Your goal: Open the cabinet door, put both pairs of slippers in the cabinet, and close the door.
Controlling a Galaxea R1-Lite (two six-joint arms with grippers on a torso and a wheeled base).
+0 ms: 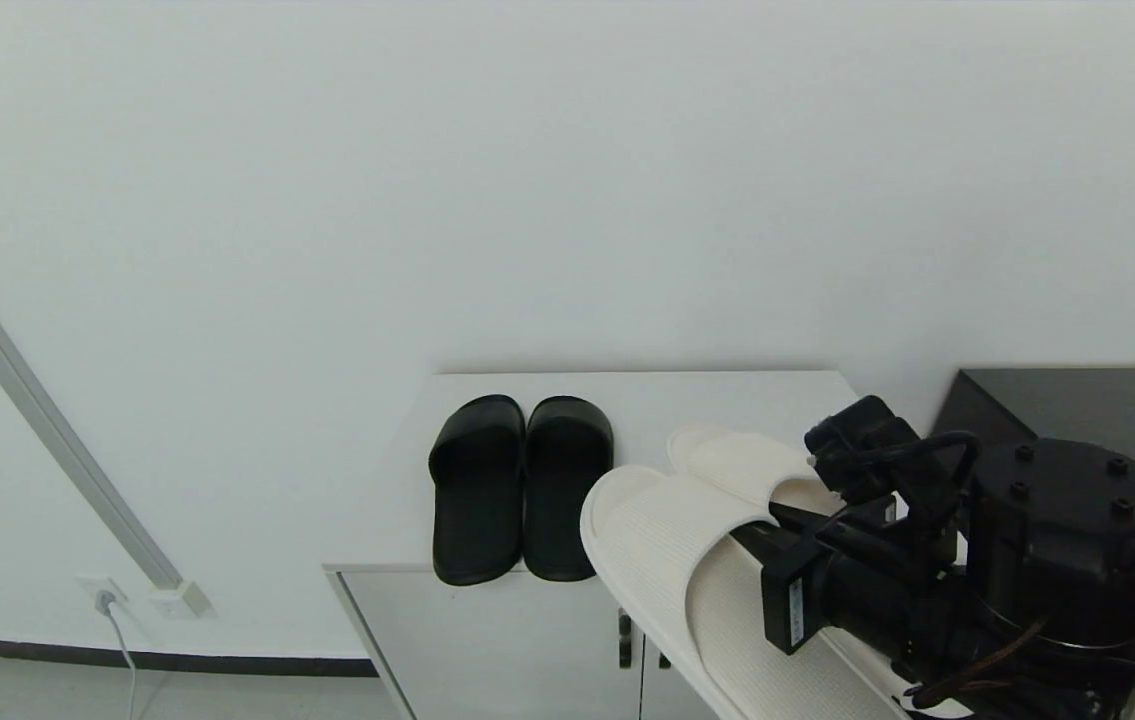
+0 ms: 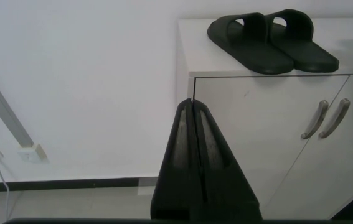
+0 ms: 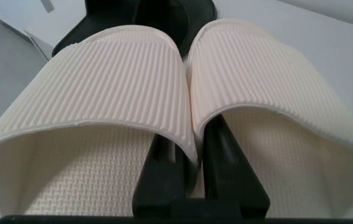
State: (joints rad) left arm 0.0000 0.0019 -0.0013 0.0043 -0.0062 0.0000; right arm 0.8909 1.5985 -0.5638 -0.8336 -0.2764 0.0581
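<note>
Status: early in the task, by my reading. Nothing is stowed yet.

- Cabinet (image 1: 487, 640): both doors are shut, with the handles (image 2: 325, 118) side by side at the centre seam. Opening has not been done.
- Black slippers (image 1: 522, 485): the pair lies flat on the cabinet top near its left front corner, the two touching side by side. Nothing holds them.
- White slippers (image 1: 667, 540): these are just to the right of the black pair. Your right gripper (image 3: 195, 168) has one finger under each strap, and its jaws are clamped on the two inner strap edges, pinching the pair together. The toes are over the cabinet top and the heels reach out past the front edge. You cannot tell whether the soles are touching the top.
- Left gripper (image 2: 193, 109): its jaws are together and hold nothing. It is low, in front of the cabinet's left front corner and apart from the handles.

Left to do: open a door, put the white pair in, fetch the black pair and put it in, then close the door. Since the right arm is loaded, the door likely falls to your left arm.
</note>
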